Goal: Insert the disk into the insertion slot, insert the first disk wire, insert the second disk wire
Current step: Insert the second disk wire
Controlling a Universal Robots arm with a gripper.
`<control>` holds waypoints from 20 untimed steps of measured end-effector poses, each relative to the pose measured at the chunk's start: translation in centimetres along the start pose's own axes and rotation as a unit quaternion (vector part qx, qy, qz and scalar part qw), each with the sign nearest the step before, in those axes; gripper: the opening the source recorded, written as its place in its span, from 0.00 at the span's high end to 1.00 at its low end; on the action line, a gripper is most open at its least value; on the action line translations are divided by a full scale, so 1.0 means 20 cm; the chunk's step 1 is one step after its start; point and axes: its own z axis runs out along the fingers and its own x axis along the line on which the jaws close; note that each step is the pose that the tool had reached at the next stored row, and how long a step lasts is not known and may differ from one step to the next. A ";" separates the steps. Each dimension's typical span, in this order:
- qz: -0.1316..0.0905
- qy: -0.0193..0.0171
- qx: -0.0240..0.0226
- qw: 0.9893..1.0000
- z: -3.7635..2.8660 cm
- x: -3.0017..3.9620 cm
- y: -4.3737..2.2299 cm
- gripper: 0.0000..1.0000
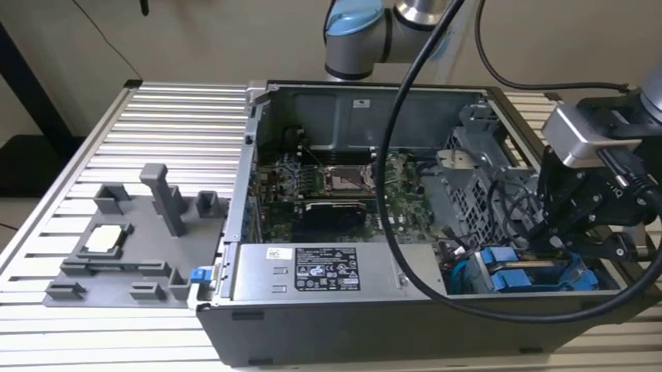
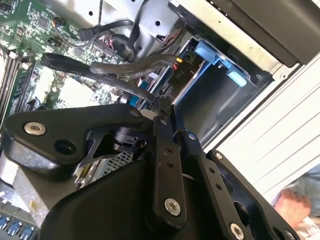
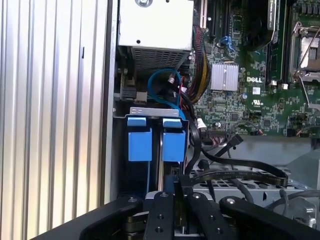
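Disk wire step in hand, judging by the scene.

Exterior view: open computer case on slatted bench; gripper down at the insertion slot, the blue-railed bay in the case corner at the view's right.

Second wrist view: jaws nearly closed, apparently pinching a black wire connector near the blue bay.

First wrist view: two blue tabs seated in cage; the disk itself can't be made out. Next calls for fine alignment of connector to port.
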 end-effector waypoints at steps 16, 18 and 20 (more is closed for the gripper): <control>0.007 -0.010 0.011 1.000 0.032 0.004 -0.001 0.84; 0.015 -0.014 0.012 1.000 0.038 0.005 -0.001 0.84; 0.022 -0.015 0.013 1.000 0.041 0.005 -0.001 0.84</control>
